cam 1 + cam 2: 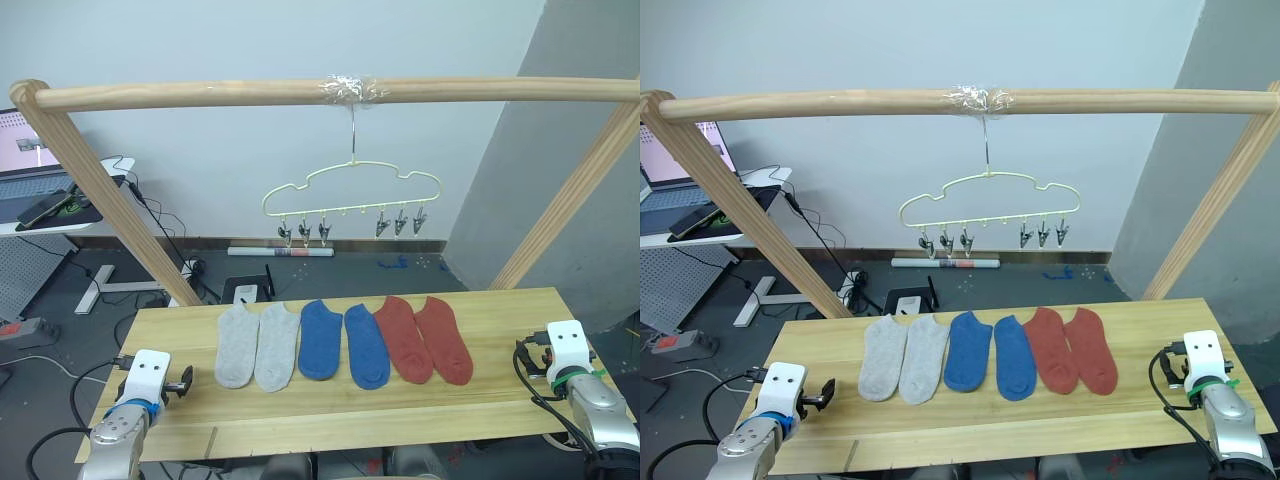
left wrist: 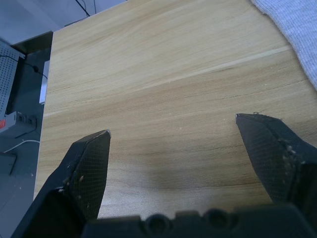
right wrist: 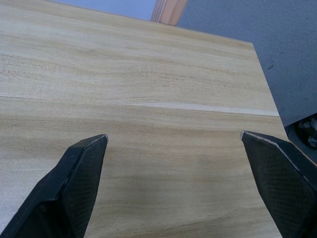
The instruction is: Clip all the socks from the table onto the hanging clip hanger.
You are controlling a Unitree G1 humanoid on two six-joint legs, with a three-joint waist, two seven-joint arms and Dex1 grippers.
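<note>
1. The wooden frame (image 1: 330,92) spans the scene: a round horizontal pole across the top, with slanted poles going down behind the tabletop on both sides.
2. The tabletop (image 1: 500,390), made of light wood planks, lies below the frame and carries all the socks in its middle strip.
3. The six socks lie flat in one row, side by side, toes toward the robot. From the robot's left to right: two grey socks (image 1: 256,344), touching each other; two blue socks (image 1: 343,342); two rust red socks (image 1: 424,338). Each pair sits just beside the next.
4. The clip hanger (image 1: 352,196) hangs by its metal hook from the taped middle of the top pole, well above and behind the socks. Its grey clips hang in two groups of three, and none holds a sock.
5. The left pincer (image 2: 173,134) hovers over bare wood at the left end of the tabletop, its fingers (image 2: 86,163) wide apart and holding nothing; an edge of grey sock shows at the corner of the left wrist view.
6. The right pincer (image 3: 173,136) sits over bare wood near the tabletop's right end, its fingers (image 3: 79,178) also spread wide and empty.
</note>
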